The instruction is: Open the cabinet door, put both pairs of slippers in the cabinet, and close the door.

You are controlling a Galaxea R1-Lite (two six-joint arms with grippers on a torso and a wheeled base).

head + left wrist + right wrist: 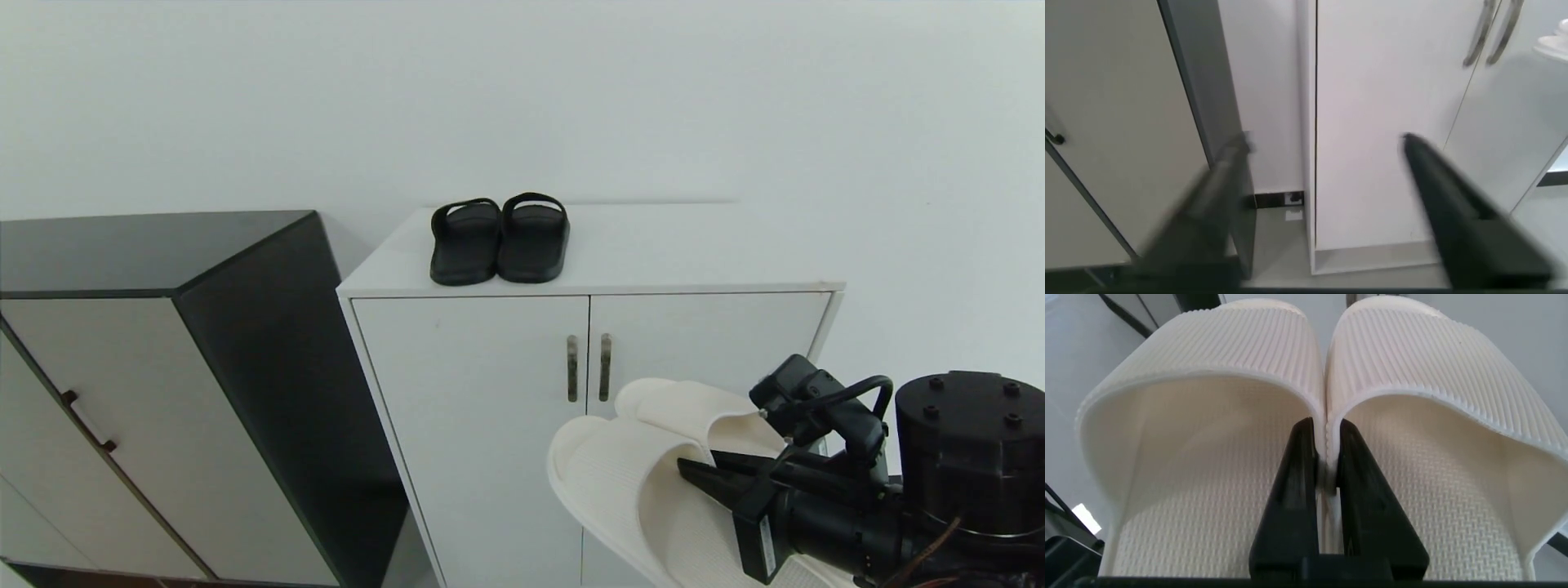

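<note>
While the white 2-door wooden cabinet (475,425) is standing w/ both doors shut against a pale wall, the right gripper (694,469) is holding a pair of cream ribbed foam slippers (620,482) in front of the cabinet's right door, below its handles. Its jaws are pressing together on the 2 inner side walls of the pair, approx. at the middle, so both slippers are hanging side by side w/ toes pointing toward the cabinet; the right wrist view is showing the black fingers (1300,465) pinching the seam where the 2 cream slippers (1208,392) are touching. A pair of black rubber slide slippers (500,239) is sitting on the cabinet top, left of centre, side by side & touching. 2 slim metal bar handles (588,367) are running upright at the doors' meeting edge. The left gripper (1324,145) is held level, well back from the cabinet's front, jaws wide apart, gripping nothing. A black-sided cabinet w/ pale doors (269,327) is standing just left of the white 1.
</note>
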